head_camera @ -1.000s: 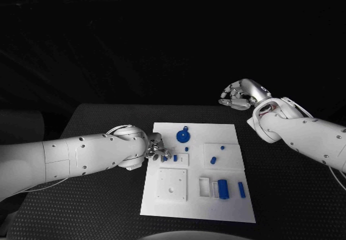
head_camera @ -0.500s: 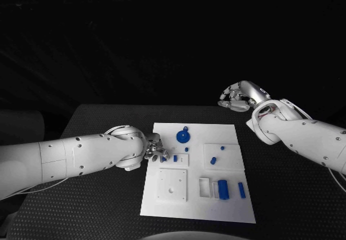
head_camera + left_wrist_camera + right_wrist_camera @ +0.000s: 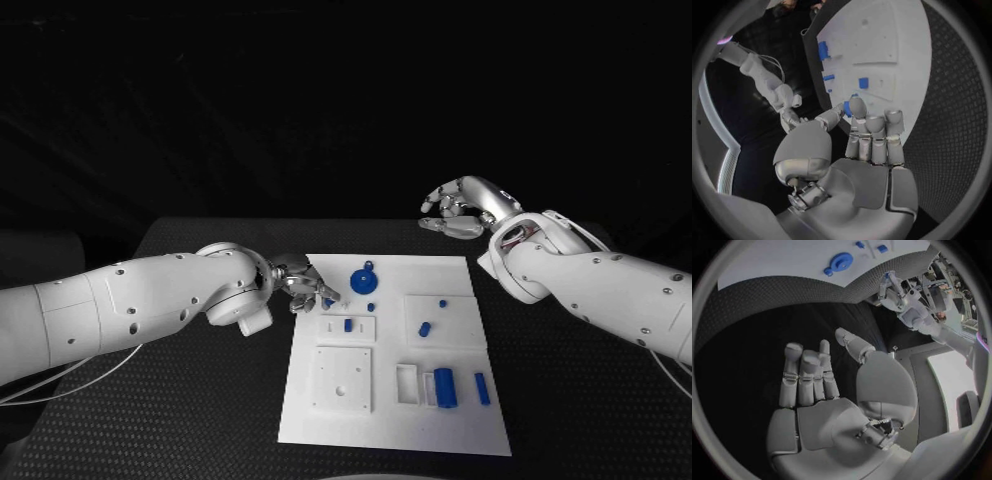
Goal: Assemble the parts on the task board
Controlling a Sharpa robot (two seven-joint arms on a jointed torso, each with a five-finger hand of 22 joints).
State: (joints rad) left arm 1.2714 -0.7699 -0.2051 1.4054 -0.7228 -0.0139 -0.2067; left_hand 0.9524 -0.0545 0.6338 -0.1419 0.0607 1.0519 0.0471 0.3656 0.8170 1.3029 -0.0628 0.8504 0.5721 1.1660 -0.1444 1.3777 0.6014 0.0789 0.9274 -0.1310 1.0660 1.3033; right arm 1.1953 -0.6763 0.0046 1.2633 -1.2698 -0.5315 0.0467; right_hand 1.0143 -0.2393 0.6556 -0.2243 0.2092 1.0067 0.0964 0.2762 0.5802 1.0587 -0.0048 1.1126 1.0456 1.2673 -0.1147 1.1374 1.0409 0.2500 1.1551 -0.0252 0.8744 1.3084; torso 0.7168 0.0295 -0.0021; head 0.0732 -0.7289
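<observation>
The white task board (image 3: 459, 420) lies mid-table with several blue parts on it: a round disc with a tab (image 3: 364, 278), small pieces (image 3: 349, 324) (image 3: 426, 328), and a cylinder (image 3: 446, 386) beside a bar (image 3: 482, 388). My left hand (image 3: 300, 284) hovers at the board's far left edge; its thumb and a fingertip seem to pinch a small blue part (image 3: 329, 301). In the left wrist view the left hand (image 3: 861, 150) has its other fingers straight, with nothing at their tips. My right hand (image 3: 462, 208) hangs past the board's far right corner, loosely cupped and holding nothing (image 3: 826, 390).
The black table (image 3: 188, 400) runs wide on both sides of the board. Raised white blocks sit on the board: a square plate with a hole (image 3: 343, 378) and a narrow slot frame (image 3: 408, 380).
The camera has shifted a little. My left hand drew back from the small square block toward the board's far left edge, the blue part moving with it. My right hand drifted left.
</observation>
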